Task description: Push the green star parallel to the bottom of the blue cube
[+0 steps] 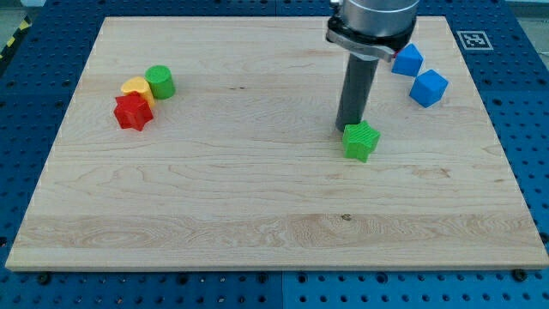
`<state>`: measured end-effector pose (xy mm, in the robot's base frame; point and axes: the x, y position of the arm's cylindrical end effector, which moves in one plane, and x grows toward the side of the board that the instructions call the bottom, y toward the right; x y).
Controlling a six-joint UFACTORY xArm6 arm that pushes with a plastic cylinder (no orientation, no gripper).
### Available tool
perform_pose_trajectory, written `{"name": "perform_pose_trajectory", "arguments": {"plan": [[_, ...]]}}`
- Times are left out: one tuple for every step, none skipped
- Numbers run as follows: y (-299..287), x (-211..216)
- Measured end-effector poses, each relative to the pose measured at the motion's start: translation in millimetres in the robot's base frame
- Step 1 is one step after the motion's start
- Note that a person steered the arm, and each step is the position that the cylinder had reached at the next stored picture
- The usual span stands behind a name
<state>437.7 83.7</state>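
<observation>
The green star (361, 142) lies right of the board's middle. My tip (348, 128) touches its upper left side; the dark rod rises toward the view's top. The blue cube (428, 87) sits up and to the right of the star, near the board's right edge. A second blue block (408, 60) lies just above the cube. The arm's body hides the red and yellow blocks that were at the top right.
At the view's left sit a green cylinder (159, 81), a yellow block (135, 87) and a red star (132, 112), touching one another. The wooden board (257, 223) lies on a blue perforated table. A marker tag (473, 39) is at the top right.
</observation>
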Motion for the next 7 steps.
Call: {"name": "perform_pose_trajectory", "arguments": {"plan": [[-47.9,16.8],[-52.1,36.6],[-40.5,36.6],[-0.7,36.6],[46.4,36.6],[80.9,36.6],[88.7,36.6]]}}
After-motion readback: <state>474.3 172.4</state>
